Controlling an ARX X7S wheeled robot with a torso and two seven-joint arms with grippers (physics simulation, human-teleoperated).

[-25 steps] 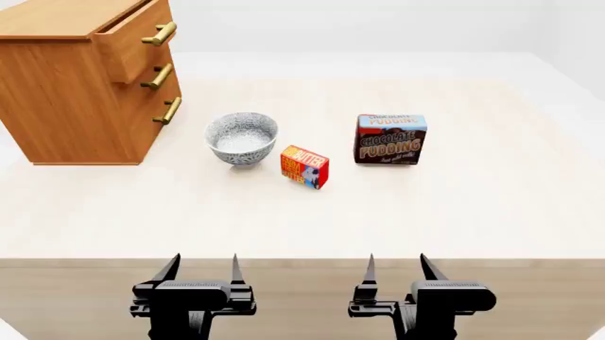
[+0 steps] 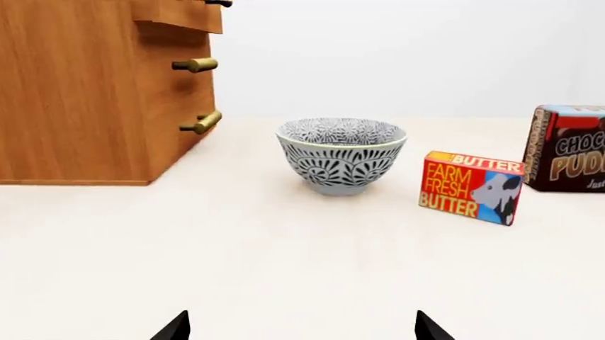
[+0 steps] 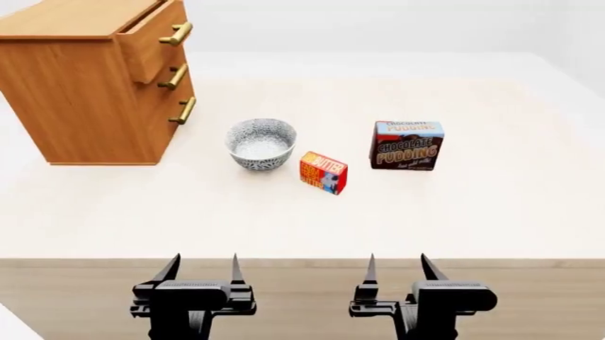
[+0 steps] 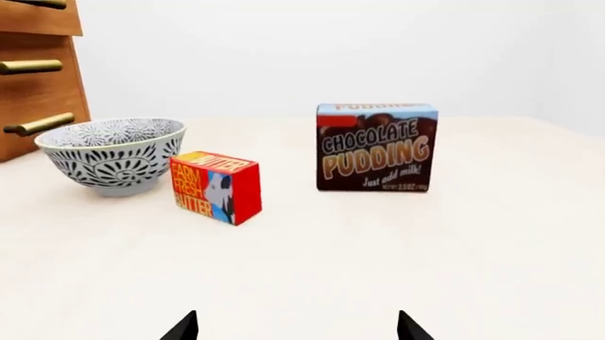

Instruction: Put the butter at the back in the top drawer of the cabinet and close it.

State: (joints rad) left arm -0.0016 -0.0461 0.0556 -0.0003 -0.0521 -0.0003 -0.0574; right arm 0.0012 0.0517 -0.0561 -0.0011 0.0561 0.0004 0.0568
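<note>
Head view: top drawer [image 3: 154, 44] ajar, bowl [image 3: 261, 144] empty.

the butter [image 3: 324, 172], a small red-orange-yellow box (cow printed on its side), stands on the table; the light-brown cabinet [image 3: 85, 92] sits at the far left, its top drawer [image 3: 151, 44] pulled partly open.

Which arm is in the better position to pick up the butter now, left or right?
Probably the right. The butter lies between the two open grippers, slightly nearer the right gripper than the left gripper. The bowl stands on the butter's left, out of the left arm's way.
</note>
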